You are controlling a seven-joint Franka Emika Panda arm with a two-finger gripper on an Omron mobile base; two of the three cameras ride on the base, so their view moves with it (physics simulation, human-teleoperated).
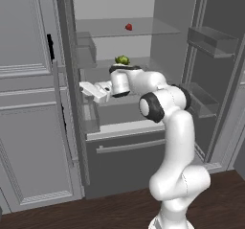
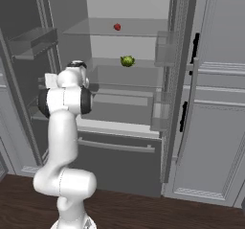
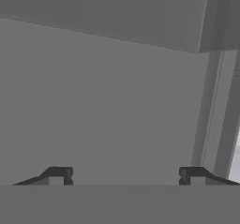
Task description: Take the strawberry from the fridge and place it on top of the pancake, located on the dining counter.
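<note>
The fridge point(image 1: 127, 163) stands open, both doors swung out. The tiny red strawberry point(image 1: 128, 27) point(image 2: 117, 27) lies on the top glass shelf, towards the front. My gripper point(image 1: 87, 90) hangs at the level of the lower shelf, by the left door's inner side, well below and to the left of the strawberry. In the hand view its fingertips point(image 3: 58, 174) stand wide apart, open, with nothing between them, facing a plain grey wall. The pancake and the dining counter are out of view.
A green round fruit point(image 1: 122, 60) point(image 2: 127, 61) sits on the middle shelf, just behind my forearm. Clear door bins point(image 1: 213, 41) point(image 2: 165, 48) line both doors. Panelled grey cabinets point(image 1: 28, 127) point(image 2: 215, 127) flank the fridge. The bottom drawer point(image 2: 119, 163) is shut.
</note>
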